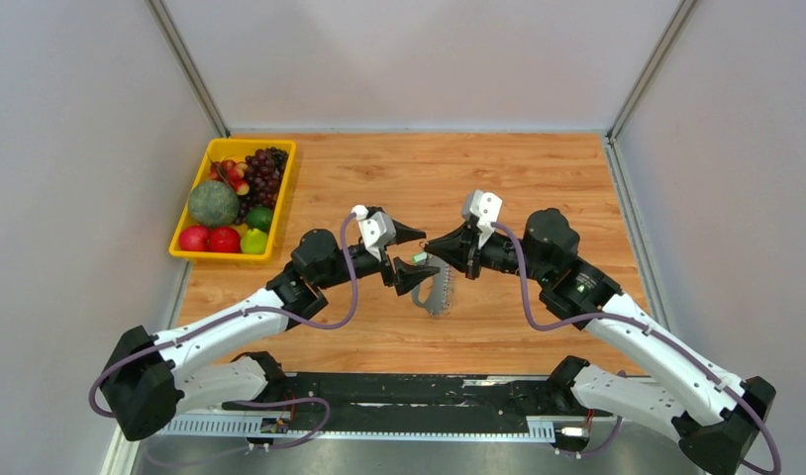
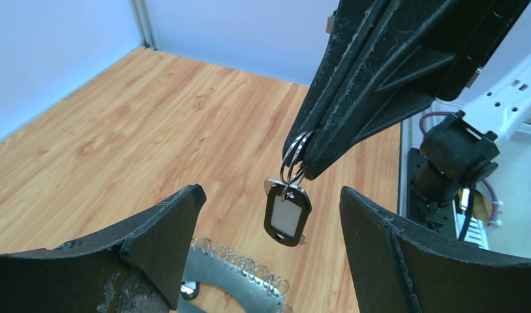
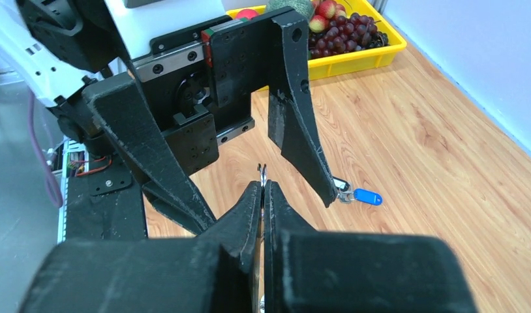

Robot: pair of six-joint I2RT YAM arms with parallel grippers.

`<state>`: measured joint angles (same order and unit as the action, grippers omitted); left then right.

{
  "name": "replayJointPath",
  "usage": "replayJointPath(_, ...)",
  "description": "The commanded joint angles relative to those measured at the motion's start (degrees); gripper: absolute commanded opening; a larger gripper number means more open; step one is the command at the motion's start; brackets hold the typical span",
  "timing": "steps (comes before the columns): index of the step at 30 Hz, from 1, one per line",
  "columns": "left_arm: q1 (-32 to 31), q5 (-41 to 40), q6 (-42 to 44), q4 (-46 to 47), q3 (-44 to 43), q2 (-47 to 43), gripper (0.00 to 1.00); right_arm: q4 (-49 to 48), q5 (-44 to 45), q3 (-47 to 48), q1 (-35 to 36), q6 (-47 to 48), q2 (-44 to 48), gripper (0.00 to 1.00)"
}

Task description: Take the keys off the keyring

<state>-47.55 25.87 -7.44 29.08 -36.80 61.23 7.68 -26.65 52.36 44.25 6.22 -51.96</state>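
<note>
Above the wooden table, the left gripper has its fingers released (nothing between them but air), flanking a black-and-white key. This key hangs from the keyring, which is clenched in the right gripper fingers. A blue key lies beneath.

- The fruit tray sits upper left in the top view, on the far left part of the table.
- At that view's centre the left gripper and right gripper meet tip to tip.
- The right gripper's tip lies between the left gripper's fingers.
- A hanging key dangles from that tip, at the centre of the left wrist view.
- The keyring is just above it, held by the right gripper.
- A loose key lies on the table, right of centre in the right wrist view.
</note>
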Motion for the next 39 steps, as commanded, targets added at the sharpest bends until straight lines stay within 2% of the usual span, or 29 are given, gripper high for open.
replayJointPath(1,-0.1,-6.4,0.1,2.8,-0.8,0.3,0.87,-6.6,4.1,-0.9,0.3,-2.6,-1.2,0.0)
replayJointPath(4,0.0,-12.0,0.6,1.4,1.4,-1.8,0.9,-7.2,7.9,-1.7,0.3,-2.9,-2.9,0.0)
replayJointPath(7,0.0,-19.5,1.2,-3.4,3.5,-6.7,0.99,-10.6,10.0,-2.4,0.3,-3.1,-6.2,0.0)
replayJointPath(12,0.1,-31.5,1.6,-14.2,6.6,-15.5,1.0,-15.7,12.8,-2.8,0.1,-4.5,-13.4,0.0)
replayJointPath(17,0.0,-43.4,-3.1,-25.1,7.7,-24.2,1.0,-21.3,14.3,-0.6,-0.3,-5.9,-23.2,0.01)
replayJointPath(23,0.1,-49.0,-12.2,-30.3,9.8,-27.9,1.0,-24.2,14.3,6.4,-1.2,-10.2,-37.6,0.01)
replayJointPath(27,0.1,-49.9,-16.7,-32.7,10.5,-27.7,1.0,-24.2,13.8,11.5,-1.9,-11.8,-45.5,0.03)
replayJointPath(28,0.1,-50.3,-17.9,-33.6,10.5,-27.5,1.0,-24.2,13.6,12.5,-2.2,-12.1,-46.9,0.09)
replayJointPath(31,0.1,-51.5,-20.2,-35.7,9.9,-26.9,1.0,-23.4,15.0,14.8,-2.7,-14.2,-49.5,0.57)
replayJointPath(32,0.1,-52.8,-21.7,-37.0,9.7,-26.6,1.0,-22.8,16.0,15.3,-2.9,-14.8,-49.7,0.68)
replayJointPath(34,0.1,-53.6,-22.7,-38.4,9.1,-26.3,1.0,-22.6,17.3,14.6,-3.3,-15.0,-48.3,0.75)
replayJointPath(39,0.1,-54.2,-25.5,-39.5,8.5,-26.0,1.0,-22.0,21.6,9.3,-5.5,-15.9,-40.7,0.75)
